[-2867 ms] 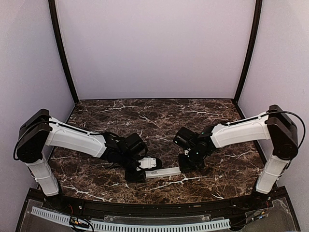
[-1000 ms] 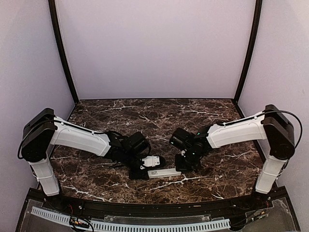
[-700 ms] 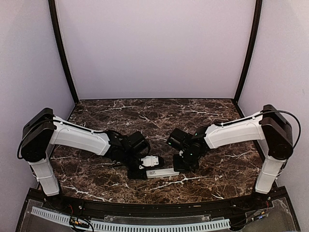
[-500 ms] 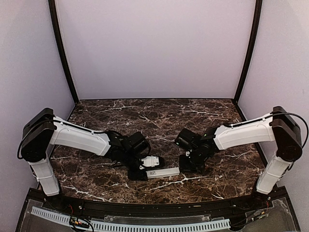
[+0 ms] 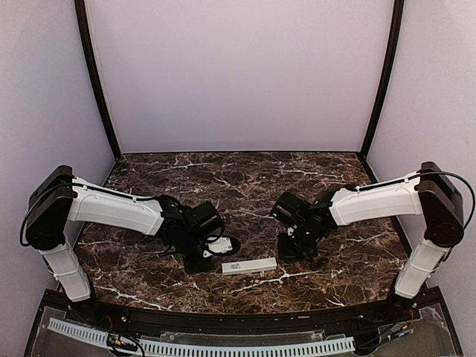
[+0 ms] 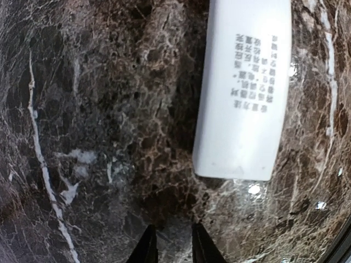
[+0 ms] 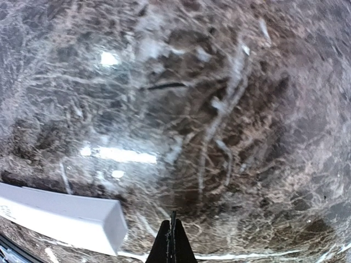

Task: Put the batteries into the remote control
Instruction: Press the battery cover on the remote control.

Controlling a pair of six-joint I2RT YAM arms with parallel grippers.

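- Since the earlier frames, the left gripper (image 5: pixel 198 262) has drawn back to the left, off the end of the long slim white rectangular remote control (image 5: pixel 249 265), which now lies free.
- The left gripper hangs low over the dark brown, white-veined marble table (image 5: pixel 335 186); in the left wrist view its fingertips (image 6: pixel 148 249) stand slightly apart with only marble between them.
- The remote control lies flat near the table's front edge, between the two grippers; its upper face bears small grey print (image 6: pixel 252 74).
- The right gripper (image 5: pixel 288 249) hovers just beyond the remote control's right end (image 7: pixel 60 216), not touching it, its jaws pressed together on nothing.
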